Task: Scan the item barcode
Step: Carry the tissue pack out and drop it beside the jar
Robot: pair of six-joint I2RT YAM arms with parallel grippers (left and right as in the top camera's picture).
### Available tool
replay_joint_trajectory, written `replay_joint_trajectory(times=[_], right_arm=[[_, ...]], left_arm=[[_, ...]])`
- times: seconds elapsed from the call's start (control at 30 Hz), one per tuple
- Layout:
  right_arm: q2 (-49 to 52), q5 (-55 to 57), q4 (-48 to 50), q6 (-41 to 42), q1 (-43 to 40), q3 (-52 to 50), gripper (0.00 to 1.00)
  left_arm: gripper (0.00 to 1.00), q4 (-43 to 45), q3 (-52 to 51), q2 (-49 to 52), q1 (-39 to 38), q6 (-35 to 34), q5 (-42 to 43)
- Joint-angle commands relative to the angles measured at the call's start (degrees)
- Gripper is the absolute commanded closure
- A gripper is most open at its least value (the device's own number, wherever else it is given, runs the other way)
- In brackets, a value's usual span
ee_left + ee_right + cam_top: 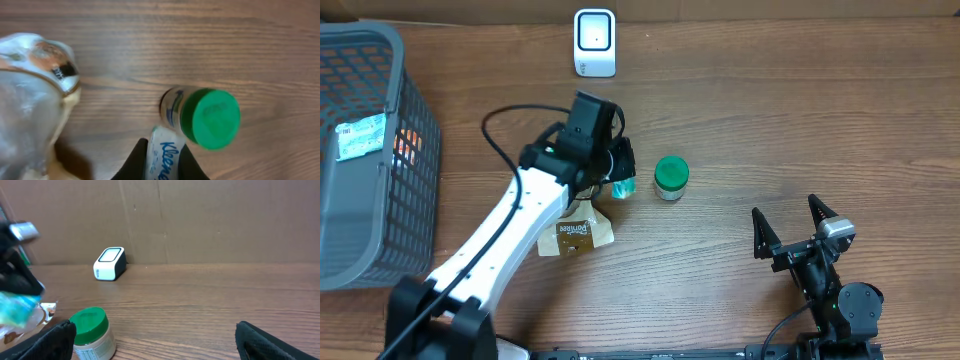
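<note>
The table (800,110) lies bare between the scanner (594,42) and the right gripper (798,228), whose jaws stand wide apart, so a broad way is free there. The green-lidded jar (671,177) stands mid-table, just beside the tissue pack (624,186) pinched in the left gripper (165,162). The left arm (510,225) partly covers the brown pouch (582,236). The basket (420,150) closes the left side.

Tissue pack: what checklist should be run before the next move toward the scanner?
1. Tissue pack held in left gripper: ok, pinched between shut fingers.
2. Barcode facing scanner: cannot tell.
3. Pack clear of jar: cannot tell; they sit very close.
4. Way to scanner looks free: ok.
5. Right gripper out of the way: ok, open, far right.
</note>
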Motion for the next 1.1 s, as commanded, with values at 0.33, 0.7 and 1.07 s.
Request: replay_joint_trajectory(times=[0.33, 0.7, 1.07], right_arm=[[-0.68, -0.07, 0.33, 0.17, -0.31, -0.59, 0.00], [-0.68, -0.07, 0.33, 0.17, -0.31, -0.59, 0.00], [-0.68, -0.07, 0.33, 0.17, -0.31, -0.59, 0.00]], left_arm=[[0.33, 6.78, -1.07, 8.37, -0.59, -5.20, 4.81], [0.38, -15.87, 22.86, 5.22, 3.37, 6.82, -2.16], [0.34, -37.00, 55.01, -0.61, 14.49, 12.02, -20.44]])
